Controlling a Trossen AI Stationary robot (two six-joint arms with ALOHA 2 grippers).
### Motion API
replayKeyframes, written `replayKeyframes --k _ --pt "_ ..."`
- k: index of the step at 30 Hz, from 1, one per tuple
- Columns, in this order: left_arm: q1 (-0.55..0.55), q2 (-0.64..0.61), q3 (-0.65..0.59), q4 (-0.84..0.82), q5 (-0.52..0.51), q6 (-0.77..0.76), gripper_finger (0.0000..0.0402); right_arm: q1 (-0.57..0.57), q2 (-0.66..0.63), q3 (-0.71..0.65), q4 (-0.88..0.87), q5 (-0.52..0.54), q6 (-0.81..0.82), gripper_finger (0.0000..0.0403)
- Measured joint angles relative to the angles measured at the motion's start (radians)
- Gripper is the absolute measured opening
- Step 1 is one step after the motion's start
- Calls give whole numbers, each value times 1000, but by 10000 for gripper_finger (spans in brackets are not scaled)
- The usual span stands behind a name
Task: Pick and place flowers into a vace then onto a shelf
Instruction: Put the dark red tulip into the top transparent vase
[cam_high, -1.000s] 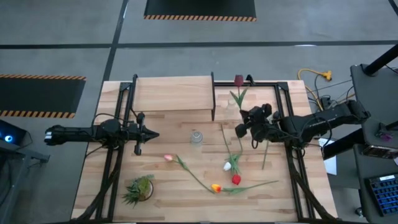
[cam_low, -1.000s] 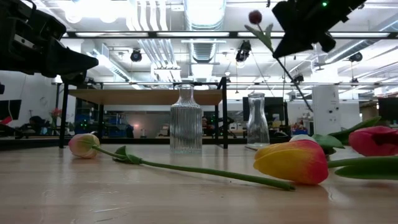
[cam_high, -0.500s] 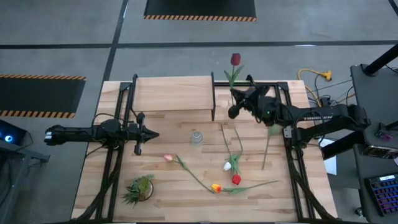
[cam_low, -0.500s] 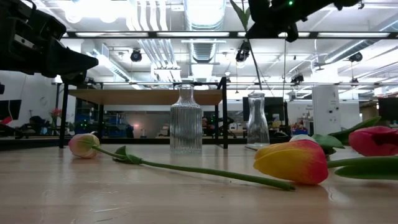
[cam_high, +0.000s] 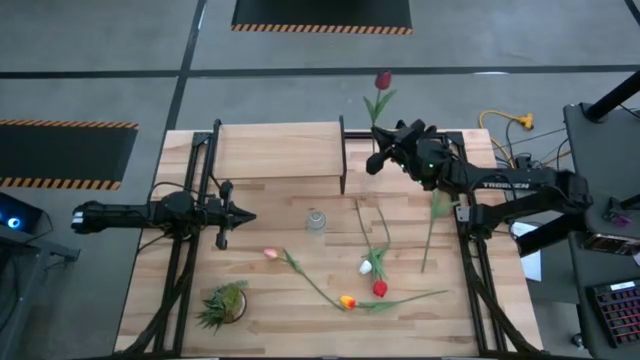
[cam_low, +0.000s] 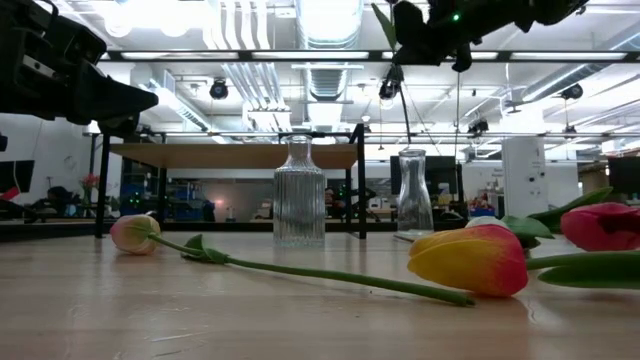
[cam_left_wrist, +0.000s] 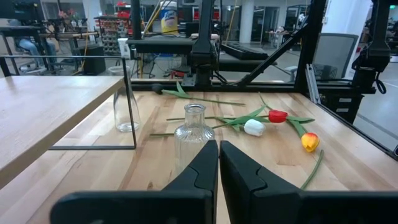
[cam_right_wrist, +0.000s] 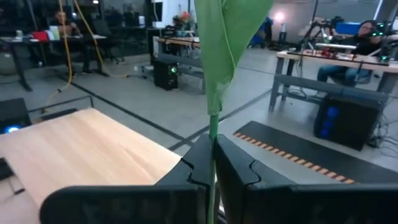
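My right gripper (cam_high: 380, 152) is raised over the table's far right part, beside the pale wood shelf (cam_high: 278, 150), and is shut on the dark maroon tulip (cam_high: 382, 78). That tulip's head stands out past the far edge. The smooth glass vase (cam_low: 413, 195) stands below it, and the ribbed vase (cam_high: 316, 220) at mid-table. The pink (cam_high: 270, 254), white (cam_high: 366, 267), red (cam_high: 380, 288) and orange-yellow (cam_high: 347, 301) tulips lie flat on the planks. My left gripper (cam_high: 247, 215) is shut and hovers left of the ribbed vase (cam_left_wrist: 194, 127). My right gripper pinches the maroon tulip's stem (cam_right_wrist: 212, 144) between its two fingers, just below a broad leaf (cam_right_wrist: 227, 37). The fingers come from the table's right and lie across the stem. The tulip is lifted clear, head up, and its thin lower stem (cam_low: 408, 110) hangs toward the smooth vase's mouth.
The shelf's black legs (cam_high: 342, 170) stand close to the smooth vase. A spiky green tuft plant (cam_high: 222, 305) sits at the near left. One more green stem (cam_high: 428, 240) lies near the right edge. Bare planks lie between the ribbed vase and the left arm.
My right gripper has risen and moved toward the table's far edge, keeping its hold on the maroon tulip. The tulip has been carried up with it. Its head now stands past the far edge and has left the top of the low view.
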Motion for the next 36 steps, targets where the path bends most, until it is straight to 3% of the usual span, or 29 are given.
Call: replayKeyframes --k 22,36 --pt "0 0 0 0 0 0 0 -17 201 -13 14 2 63 8" --pt "0 0 0 0 0 0 0 -15 146 -101 13 9 129 9"
